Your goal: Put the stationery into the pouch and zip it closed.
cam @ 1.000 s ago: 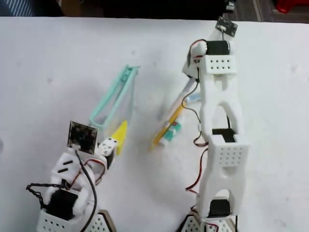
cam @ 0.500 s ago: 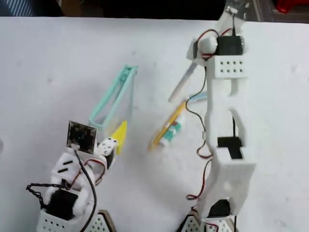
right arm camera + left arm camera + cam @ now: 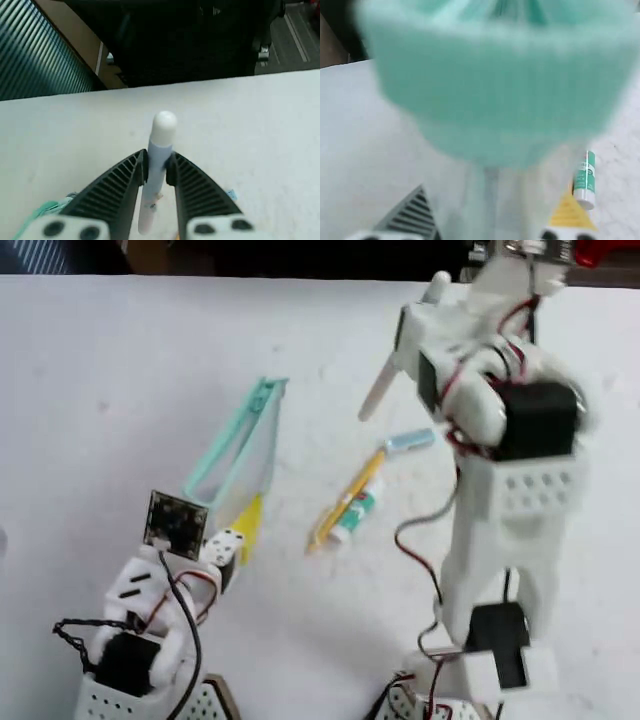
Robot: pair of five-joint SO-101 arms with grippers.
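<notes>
While its ribbed jaws pinch a white pen at mid-barrel, the right gripper hangs above the table, the pen's rounded tip poking out past the fingertips. Back toward that arm's base lie a pale blue piece, a yellow pencil and a glue stick, the last two touching. Beyond them the left gripper stands with jaws spread wide, the near end of the teal-rimmed clear pouch between them; whether they press it I cannot tell.
</notes>
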